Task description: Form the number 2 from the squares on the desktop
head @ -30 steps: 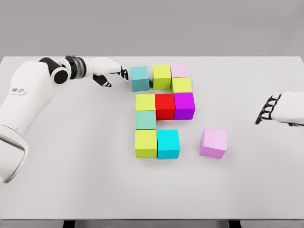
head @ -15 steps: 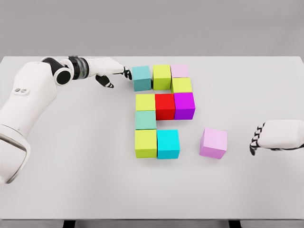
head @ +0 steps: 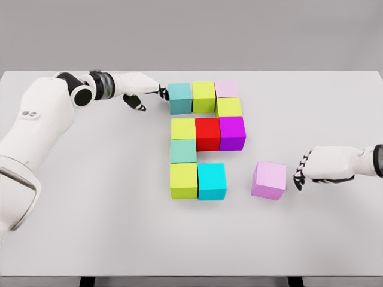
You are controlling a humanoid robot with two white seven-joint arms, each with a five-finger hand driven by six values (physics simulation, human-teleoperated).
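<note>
Fingers (head: 301, 172) now nearer loose pink cube (head: 268, 180).

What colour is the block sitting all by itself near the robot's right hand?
Light pink. The head view shows it, apart from the other blocks.

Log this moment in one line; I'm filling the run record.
left hand: open, fingertips at teal cube | right hand: open, beside loose pink cube, gap remains | bottom row incomplete
</note>
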